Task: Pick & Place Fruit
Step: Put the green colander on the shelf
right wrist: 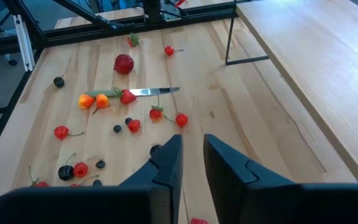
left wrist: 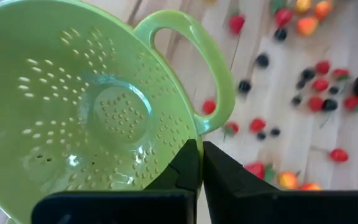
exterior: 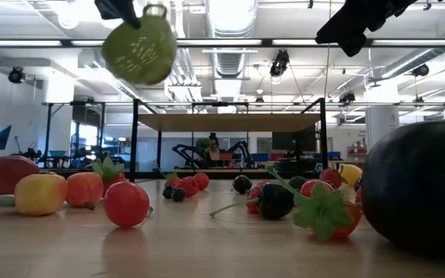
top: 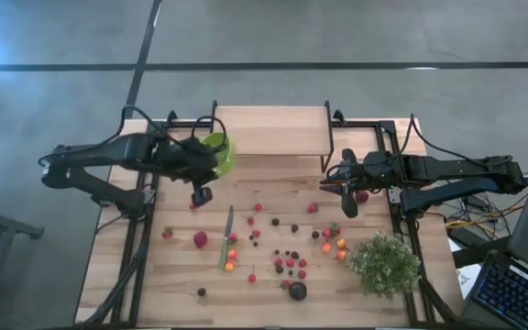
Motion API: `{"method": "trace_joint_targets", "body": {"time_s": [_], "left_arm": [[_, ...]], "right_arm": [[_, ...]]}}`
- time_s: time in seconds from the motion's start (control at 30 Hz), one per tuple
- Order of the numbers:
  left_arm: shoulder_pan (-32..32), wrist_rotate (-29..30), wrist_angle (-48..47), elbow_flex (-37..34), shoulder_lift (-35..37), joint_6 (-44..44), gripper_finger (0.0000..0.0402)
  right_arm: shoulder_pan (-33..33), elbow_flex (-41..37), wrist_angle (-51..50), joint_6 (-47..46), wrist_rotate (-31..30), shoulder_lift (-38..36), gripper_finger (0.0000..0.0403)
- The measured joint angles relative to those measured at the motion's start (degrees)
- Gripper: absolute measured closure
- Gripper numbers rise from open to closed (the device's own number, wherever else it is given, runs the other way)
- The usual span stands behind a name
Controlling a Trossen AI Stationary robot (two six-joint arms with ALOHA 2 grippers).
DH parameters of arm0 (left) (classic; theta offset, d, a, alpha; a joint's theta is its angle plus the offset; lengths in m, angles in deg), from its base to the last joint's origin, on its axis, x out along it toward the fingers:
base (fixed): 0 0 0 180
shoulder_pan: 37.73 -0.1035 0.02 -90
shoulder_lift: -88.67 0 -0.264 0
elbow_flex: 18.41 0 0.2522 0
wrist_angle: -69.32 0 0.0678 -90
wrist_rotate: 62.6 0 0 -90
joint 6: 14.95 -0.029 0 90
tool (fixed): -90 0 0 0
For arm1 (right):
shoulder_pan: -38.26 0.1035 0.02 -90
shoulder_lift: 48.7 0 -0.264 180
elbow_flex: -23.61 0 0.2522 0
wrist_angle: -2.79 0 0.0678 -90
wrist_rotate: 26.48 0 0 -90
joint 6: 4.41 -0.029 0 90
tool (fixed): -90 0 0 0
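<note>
Left gripper (left wrist: 199, 163), jaws clamped on a green colander (left wrist: 73, 106), holds it above the table (top: 273, 197) at centre left. Fruit (top: 282, 261) lies scattered below. Right gripper (right wrist: 191, 155), jaws narrowly apart and seemingly empty, may close on nothing or scatter berries.

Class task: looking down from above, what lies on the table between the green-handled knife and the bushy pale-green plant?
In the high view, scattered fruit fills the stretch between the knife and the plant: mostly small red pieces, some dark ones, and orange ones nearest the plant.

Fruit (top: 282, 246) crowding table centre, knife (top: 227, 237) among it, plant (top: 385, 264) blocking right front corner
</note>
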Motion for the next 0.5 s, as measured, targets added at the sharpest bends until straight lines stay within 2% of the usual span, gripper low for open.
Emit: {"method": "trace_joint_targets", "body": {"time_s": [0.23, 0.5], "left_arm": [[-0.02, 1.29, 3.50, 4.26, -3.56, -11.33, 0.0390], [-0.15, 5.40, 3.40, 9.14, -10.72, -19.33, 0.0392]], "right_arm": [[0.00, 0.00, 0.00, 0.01, 0.00, 0.00, 0.0356], [0.00, 0.00, 0.00, 0.43, 0.00, 0.00, 0.0333]]}}
